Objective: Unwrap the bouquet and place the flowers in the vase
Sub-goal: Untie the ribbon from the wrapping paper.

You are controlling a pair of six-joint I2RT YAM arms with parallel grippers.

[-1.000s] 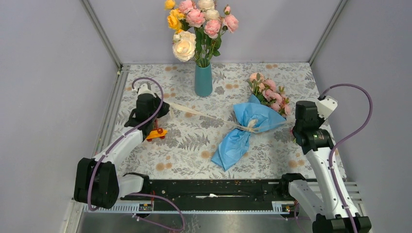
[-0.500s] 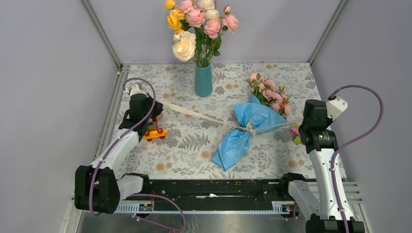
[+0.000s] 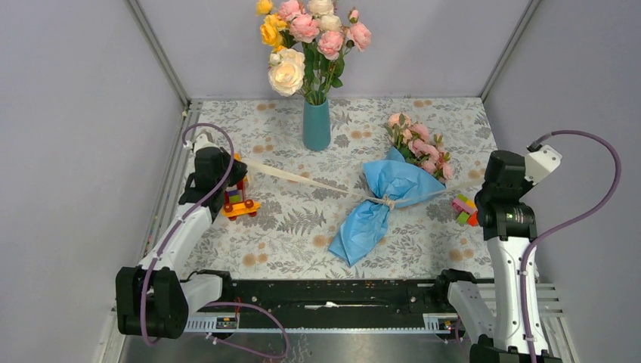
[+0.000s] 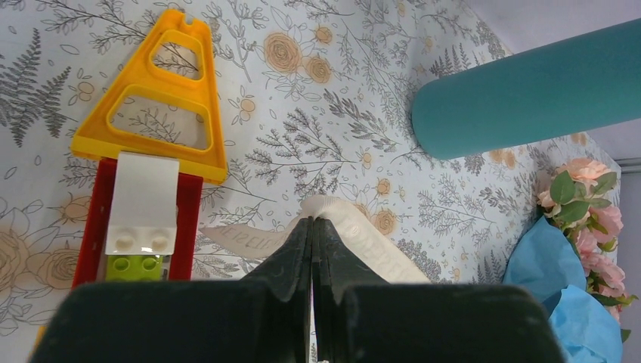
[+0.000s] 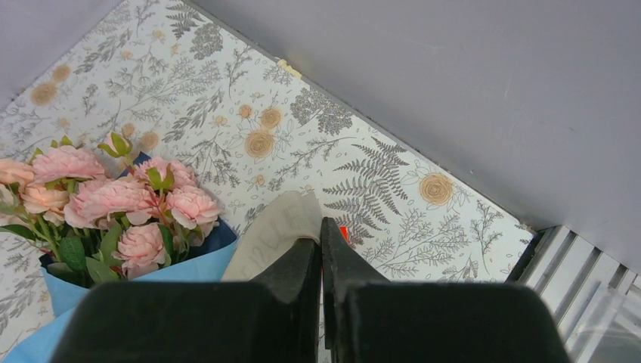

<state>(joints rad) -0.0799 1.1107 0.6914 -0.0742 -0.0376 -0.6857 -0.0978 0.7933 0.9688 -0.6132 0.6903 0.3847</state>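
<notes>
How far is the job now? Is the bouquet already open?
Early stage. Done: the left fingers and the right fingers are each shut on one end of the ribbon. In hand: the ribbon looks taut to the knot on the bouquet. Left: the knot is tied, the blue paper wraps the flowers, and none of these stand in the vase.

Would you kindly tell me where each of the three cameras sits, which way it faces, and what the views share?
Top external: high behind the robot, looking down on the table; left arm and right arm show.
Left wrist: on the left arm, facing the vase; shut left gripper pinching the ribbon.
Right wrist: on the right arm, facing the bouquet and a wall; shut right gripper pinching the ribbon's other end.
Shared: the bouquet shows in all three.
</notes>
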